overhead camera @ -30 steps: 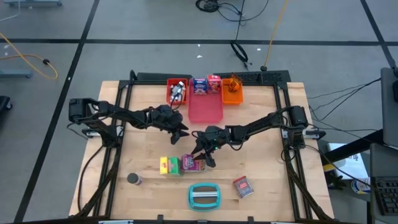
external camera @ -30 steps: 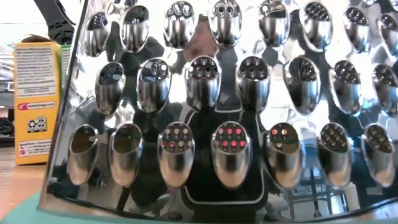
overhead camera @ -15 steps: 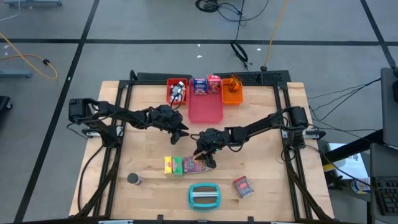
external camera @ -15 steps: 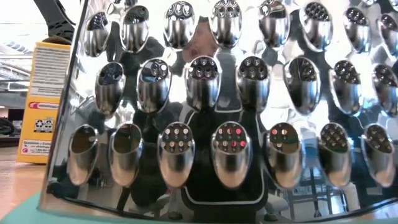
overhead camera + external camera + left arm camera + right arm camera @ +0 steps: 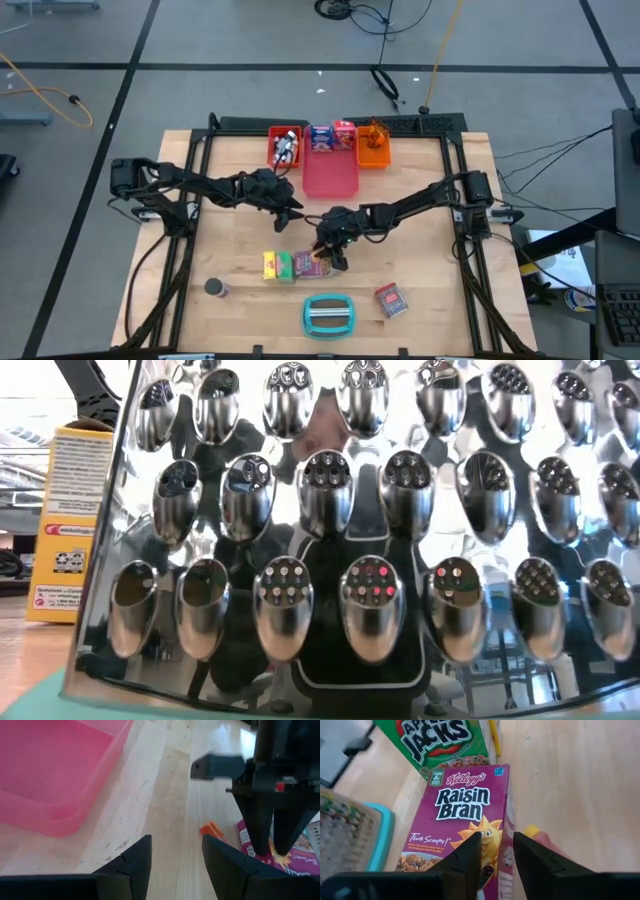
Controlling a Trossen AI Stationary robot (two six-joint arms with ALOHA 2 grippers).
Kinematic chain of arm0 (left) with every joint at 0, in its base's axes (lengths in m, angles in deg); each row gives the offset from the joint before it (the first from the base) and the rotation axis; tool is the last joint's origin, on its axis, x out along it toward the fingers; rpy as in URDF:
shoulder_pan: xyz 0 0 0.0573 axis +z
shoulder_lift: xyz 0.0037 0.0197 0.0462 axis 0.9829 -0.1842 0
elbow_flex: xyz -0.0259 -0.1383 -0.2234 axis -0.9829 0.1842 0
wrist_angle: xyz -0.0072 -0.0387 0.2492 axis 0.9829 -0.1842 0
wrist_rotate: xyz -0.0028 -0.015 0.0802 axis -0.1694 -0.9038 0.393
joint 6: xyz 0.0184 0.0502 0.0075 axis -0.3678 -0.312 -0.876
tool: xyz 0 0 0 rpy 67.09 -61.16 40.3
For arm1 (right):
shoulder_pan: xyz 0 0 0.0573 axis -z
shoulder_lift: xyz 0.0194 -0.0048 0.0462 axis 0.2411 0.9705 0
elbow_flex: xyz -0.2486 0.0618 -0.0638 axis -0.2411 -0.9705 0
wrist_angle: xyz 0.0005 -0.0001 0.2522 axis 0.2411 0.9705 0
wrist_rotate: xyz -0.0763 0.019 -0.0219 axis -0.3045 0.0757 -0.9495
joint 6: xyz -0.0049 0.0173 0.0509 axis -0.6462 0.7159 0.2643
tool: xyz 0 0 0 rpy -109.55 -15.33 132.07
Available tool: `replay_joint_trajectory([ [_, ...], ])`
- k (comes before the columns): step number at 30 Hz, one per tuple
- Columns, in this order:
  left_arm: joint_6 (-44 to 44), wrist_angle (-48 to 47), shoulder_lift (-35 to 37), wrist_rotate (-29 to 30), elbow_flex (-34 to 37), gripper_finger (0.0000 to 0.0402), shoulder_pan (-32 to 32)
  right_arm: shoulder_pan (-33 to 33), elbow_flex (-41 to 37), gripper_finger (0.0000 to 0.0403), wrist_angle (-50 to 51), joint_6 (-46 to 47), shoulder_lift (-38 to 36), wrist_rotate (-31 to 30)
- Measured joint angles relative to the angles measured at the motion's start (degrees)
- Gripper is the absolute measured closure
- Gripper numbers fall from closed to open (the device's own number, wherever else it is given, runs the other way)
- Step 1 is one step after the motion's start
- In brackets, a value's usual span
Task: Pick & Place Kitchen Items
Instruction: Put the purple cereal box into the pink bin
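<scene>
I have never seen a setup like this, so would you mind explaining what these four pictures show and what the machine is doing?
It is a robot with two dark arms at a wooden table, each ending in a two-finger end effector.

The overhead picture shows everything. The left end effector waits near the pink tray; the right end effector is down at a purple Raisin Bran box, which lies beside a green box and a yellow box.

The table-height picture is mostly blocked by a shiny metal grater.

The other two come from cameras on the wrists. The right one looks past its own fingers, which sit at the purple box's edge with a narrow gap; nothing is clearly held yet. The left one shows open fingers holding nothing.
</scene>
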Motion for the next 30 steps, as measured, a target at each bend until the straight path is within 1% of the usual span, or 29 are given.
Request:
replay_joint_trajectory([
  [5,-0.29,0.02,0.00,0.01,0.02,0.0227,0.00,0.09,0.07,0.0326,-0.66,2.62,2.30,2.83],
  [10,-0.29,0.12,0.00,0.02,0.00,0.0227,0.00,0.15,0.10,0.0389,-0.41,1.45,2.31,2.77],
  [15,-0.40,0.14,0.00,0.02,0.02,0.0227,0.00,0.31,-0.04,0.0397,0.62,0.25,0.73,1.19],
  [20,-0.95,0.14,0.00,0.02,0.01,0.0227,0.00,0.99,-0.15,0.0400,6.22,-2.19,-3.98,-3.79],
  [22,-0.96,0.22,0.00,0.02,0.00,0.0227,0.00,1.31,-0.25,0.0401,8.98,-2.95,-6.58,-7.73],
  [25,-0.97,0.27,0.00,0.02,0.00,0.0227,0.00,2.01,-0.26,0.0402,9.94,-3.59,-10.62,-13.18],
  [27,-1.14,0.29,0.00,0.02,0.02,0.0227,0.00,2.57,-0.26,0.0402,11.15,-4.33,-13.23,-15.43],
  [30,-1.34,0.87,-0.01,0.23,0.00,0.0227,0.05,3.24,-0.26,0.0402,12.34,-6.10,-16.25,-16.99],
])
